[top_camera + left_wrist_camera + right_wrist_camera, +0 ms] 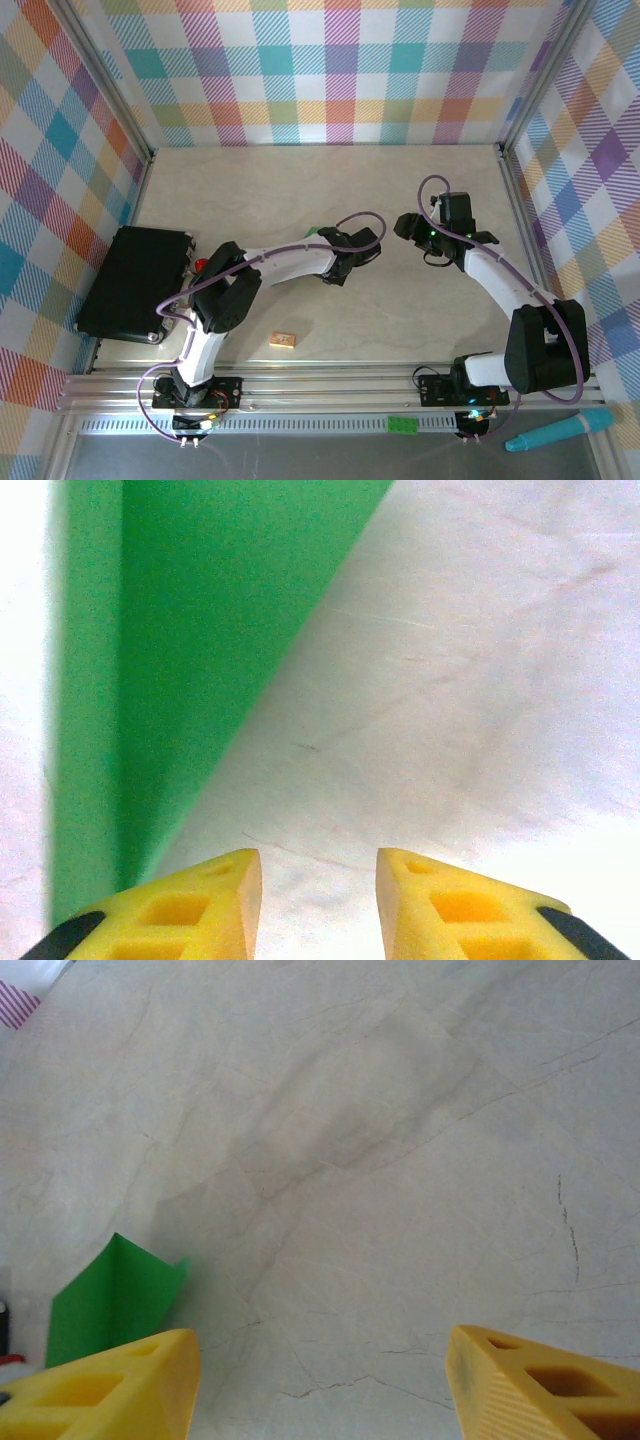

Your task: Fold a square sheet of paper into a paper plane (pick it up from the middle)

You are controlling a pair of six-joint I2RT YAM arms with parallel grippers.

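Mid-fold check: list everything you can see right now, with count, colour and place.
table: one, pale marbled, inside the plaid walls
paper: one, bright green, creased, middle of the table
case: one, black, left edge of the table
block: one, tan, near edge, left of centre
brick: one, green, on the front rail
pen: one, teal, bottom right past the rail
left gripper: yellow fingers, open, beside the paper
right gripper: yellow fingers, open, over bare table
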